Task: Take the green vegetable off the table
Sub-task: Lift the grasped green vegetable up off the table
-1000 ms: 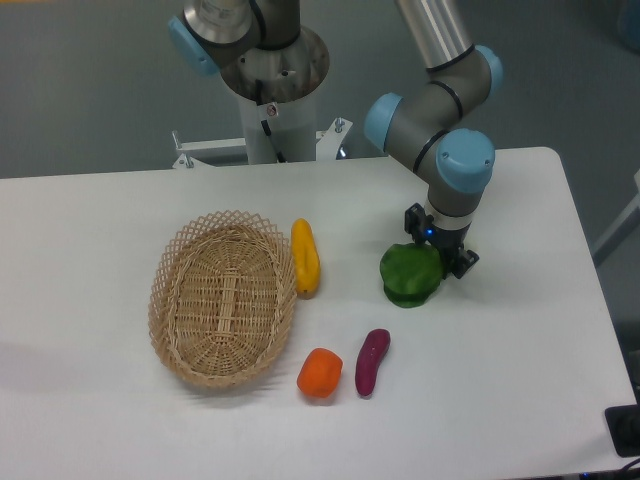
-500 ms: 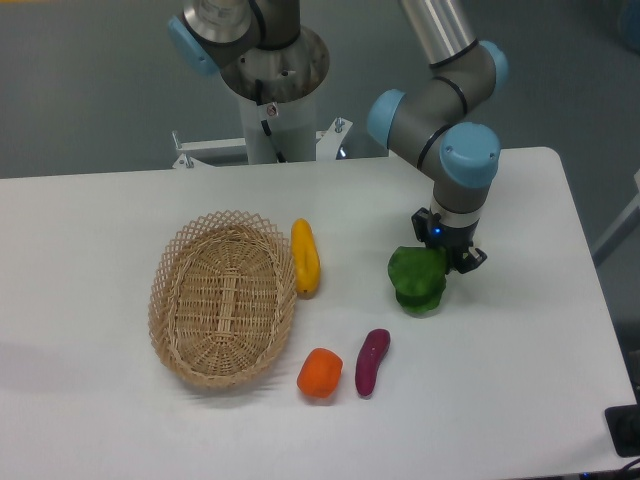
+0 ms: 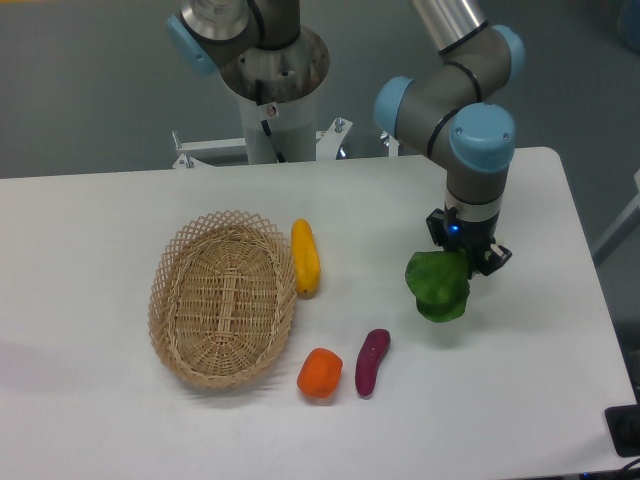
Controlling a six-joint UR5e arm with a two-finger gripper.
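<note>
The green vegetable is bright green and lumpy. It hangs in my gripper at the right of the white table, lifted a little off the surface. The gripper is shut on its upper right part; the fingers are plainly visible above the vegetable.
An oval wicker basket lies at the left. A yellow elongated vegetable lies beside its right rim. An orange piece and a purple eggplant-like piece lie nearer the front edge. The robot base stands behind the table.
My gripper has moved to the right and slightly toward the front with the green vegetable in it, and the vegetable has risen off the table. The other objects have not moved.
</note>
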